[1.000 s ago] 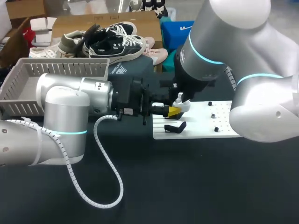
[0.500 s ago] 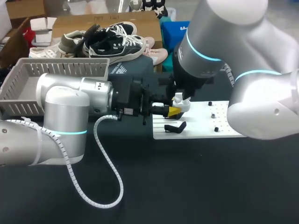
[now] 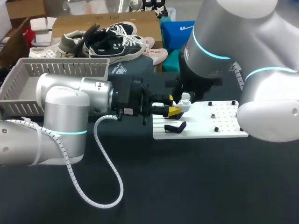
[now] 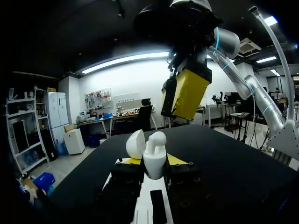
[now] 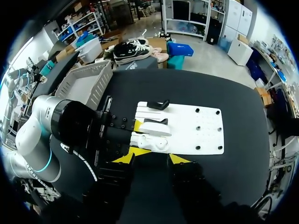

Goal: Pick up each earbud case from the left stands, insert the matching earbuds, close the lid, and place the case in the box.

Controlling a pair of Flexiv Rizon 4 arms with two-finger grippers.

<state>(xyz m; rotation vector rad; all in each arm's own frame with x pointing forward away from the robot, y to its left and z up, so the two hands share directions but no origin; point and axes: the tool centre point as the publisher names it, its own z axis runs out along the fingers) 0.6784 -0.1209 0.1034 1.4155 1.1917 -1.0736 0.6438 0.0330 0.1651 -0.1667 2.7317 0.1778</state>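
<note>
My left gripper [image 4: 152, 161] is shut on a white earbud case [image 4: 154, 163], holding it level over the left end of the white board [image 3: 219, 125]. The case lid [image 4: 135, 143] stands open. A white earbud [image 4: 157, 139] sticks up out of the case. My right gripper [image 5: 152, 158] hovers just above the case [image 5: 149, 140], open, with nothing between its yellow fingertips [image 4: 184, 93]. In the head view the case [image 3: 183, 101] shows just past the left gripper [image 3: 169, 110], under the right wrist.
A black stand [image 3: 175, 127] sits at the near left of the white board, which has several small pegs [image 3: 213, 115] on its right half. A grey slatted basket [image 3: 56, 74] stands at the back left. Shoes on a cardboard box [image 3: 112, 42] lie behind.
My right gripper has opened and drawn up and to the right, off the case, leaving the earbud standing in it. The left arm has kept still.
</note>
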